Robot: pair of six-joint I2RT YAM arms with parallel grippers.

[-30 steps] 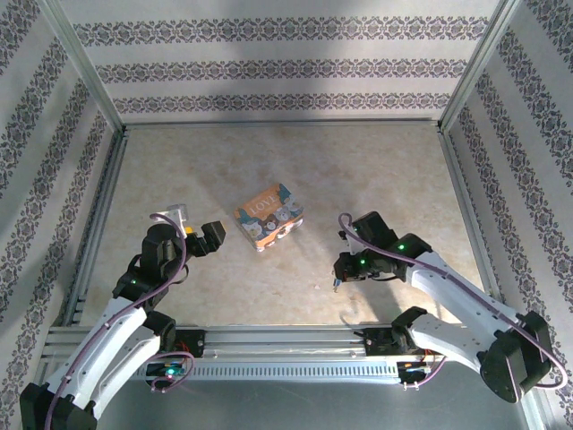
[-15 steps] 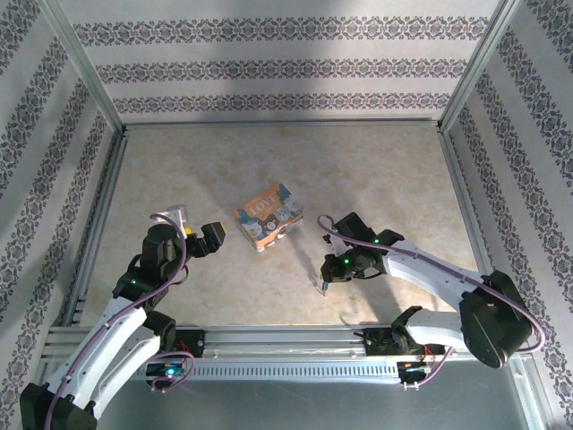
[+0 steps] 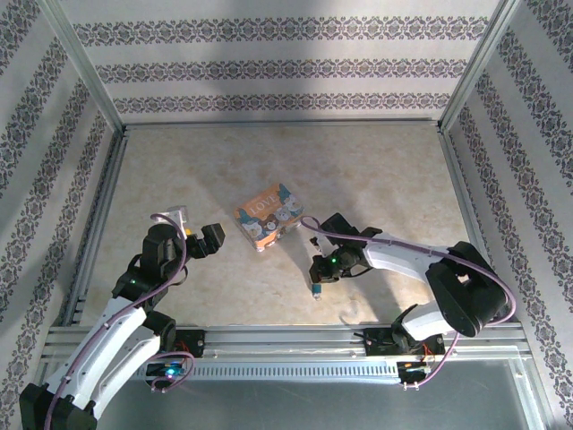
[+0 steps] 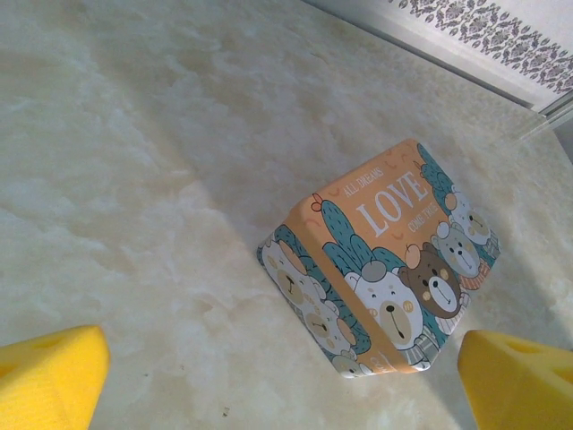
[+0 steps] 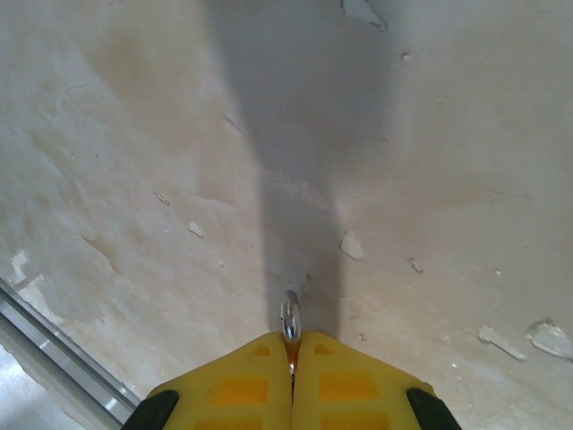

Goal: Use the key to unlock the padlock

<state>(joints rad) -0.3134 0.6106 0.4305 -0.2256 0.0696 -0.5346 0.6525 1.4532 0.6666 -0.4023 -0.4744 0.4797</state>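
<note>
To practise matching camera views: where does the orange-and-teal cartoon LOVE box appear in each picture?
Top external: orange-and-teal cartoon box, at picture centre.
Left wrist: right of centre, framed by the open yellow left gripper.
Shared landmark: the beige marbled tabletop.

An orange and teal box [image 4: 385,269] with cartoon bears and the word "LOVE" stands on the pale marbled bench [image 4: 134,134]. The jaws are wide apart, one yellow fingertip [image 4: 49,372] in each lower corner. The box is near the right one, not touching. A patterned wall [image 4: 483,27] runs at upper right.
</note>
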